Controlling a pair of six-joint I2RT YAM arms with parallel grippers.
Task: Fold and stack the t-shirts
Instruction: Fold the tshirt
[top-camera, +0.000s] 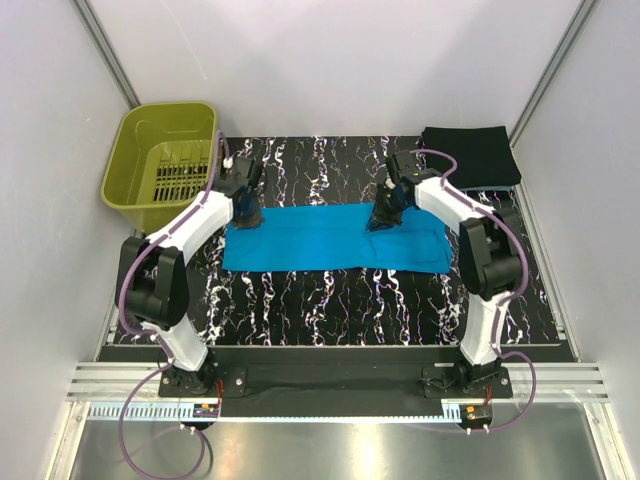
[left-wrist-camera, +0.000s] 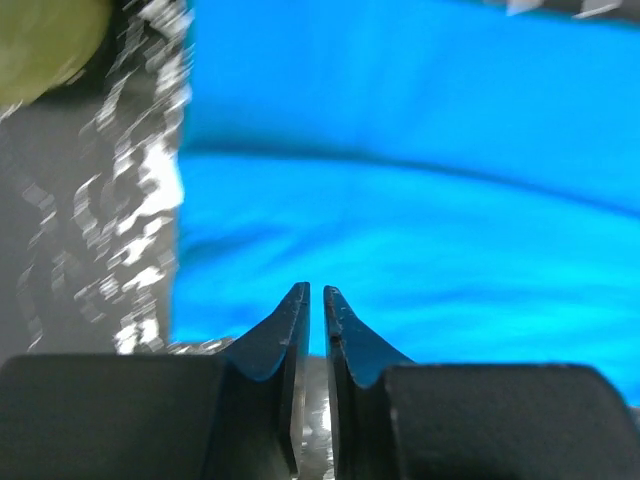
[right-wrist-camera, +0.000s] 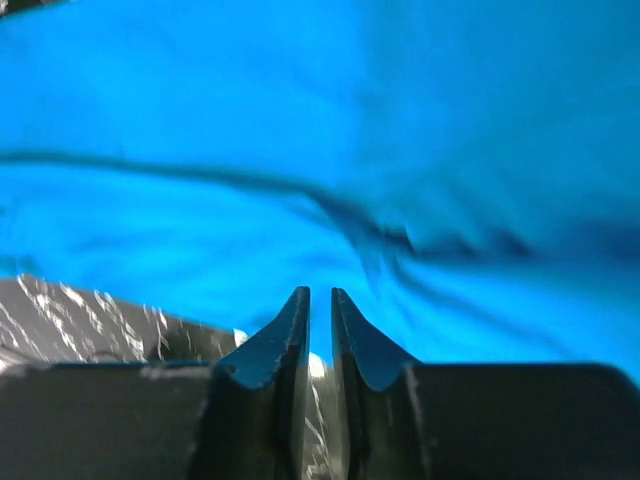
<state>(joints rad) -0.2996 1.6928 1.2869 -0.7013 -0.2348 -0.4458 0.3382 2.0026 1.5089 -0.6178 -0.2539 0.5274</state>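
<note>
The turquoise t-shirt (top-camera: 320, 240) lies flat as a long folded strip across the middle of the marbled mat. My left gripper (top-camera: 244, 218) is over its far left corner, and my right gripper (top-camera: 381, 222) is over its far edge, right of centre. In the left wrist view the jaws (left-wrist-camera: 316, 290) stand almost together at the shirt's (left-wrist-camera: 420, 200) edge, with nothing between them. In the right wrist view the jaws (right-wrist-camera: 320, 292) stand the same way over creased cloth (right-wrist-camera: 300, 120). The black t-shirt (top-camera: 470, 155) lies folded at the far right corner.
An olive-green basket (top-camera: 165, 165) stands at the far left, just beyond the left arm. The black marbled mat (top-camera: 330, 310) covers the table. White walls close in on both sides and at the back.
</note>
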